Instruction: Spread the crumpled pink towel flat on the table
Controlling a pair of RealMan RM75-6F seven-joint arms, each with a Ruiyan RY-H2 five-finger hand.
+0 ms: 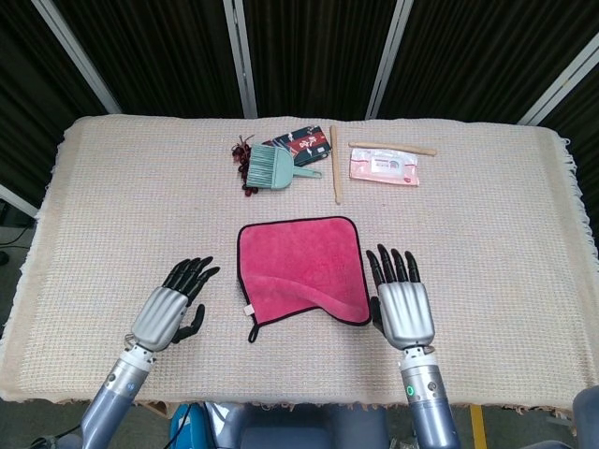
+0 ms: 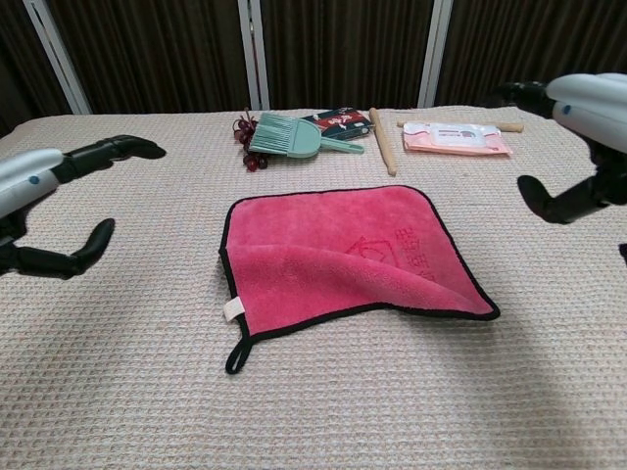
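Note:
The pink towel (image 1: 301, 269) (image 2: 343, 253) with black trim lies spread on the table's middle, its near edge slightly rumpled, a small loop at the near left corner. My left hand (image 1: 171, 307) (image 2: 44, 211) hovers to the towel's left, fingers apart, holding nothing. My right hand (image 1: 402, 301) (image 2: 578, 147) is to the towel's right, also apart from it and empty, fingers extended.
At the back of the woven table cover (image 1: 112, 196) lie a teal brush (image 1: 271, 168), a dark patterned packet (image 1: 301, 142), a wooden stick (image 1: 335, 164), a pink wipes pack (image 1: 387, 168) and a second stick (image 1: 391, 147). A dark red tangle (image 1: 243, 150) sits beside the brush.

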